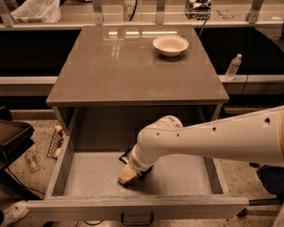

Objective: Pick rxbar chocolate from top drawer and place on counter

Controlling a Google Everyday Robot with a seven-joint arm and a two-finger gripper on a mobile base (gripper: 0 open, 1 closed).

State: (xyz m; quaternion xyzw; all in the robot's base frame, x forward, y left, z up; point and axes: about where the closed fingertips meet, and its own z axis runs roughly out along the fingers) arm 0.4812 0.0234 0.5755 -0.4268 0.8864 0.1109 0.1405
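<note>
**Camera view: tool low in the top drawer, over the bar**

Arm: my arm [222, 142] enters from the right edge of the frame. It runs leftward and downward across the open top drawer [84, 177]. The drawer fills the lower half of the picture and is pulled out toward the bottom edge. Its dark handle [136, 219] shows at bottom centre.

Tool [127, 175]: low inside the drawer, centre-left over the pale floor. The tan tip points toward the lower left and sits at or very near the floor. Apart or together: I cannot tell, because the white wrist housing covers the working end from this angle.

Rxbar chocolate [124, 157]: inside the drawer, lying flat on the floor directly under my wrist and tool. Only dark slivers of wrapper show. One corner pokes out at the upper left of the wrist, and another edge shows at its lower right. Whether the tool touches the bar I cannot tell.

Counter [115, 71]: upper middle of the frame, directly above the drawer. It is glossy, with light reflections near its far edge. A white bowl [170, 45] stands on it toward its far right corner, well apart from the drawer.

Surroundings: a clear bottle [233, 66] stands upright on the ledge right of the counter. A pale plastic bag [35, 9] lies in the upper left of the frame.
</note>
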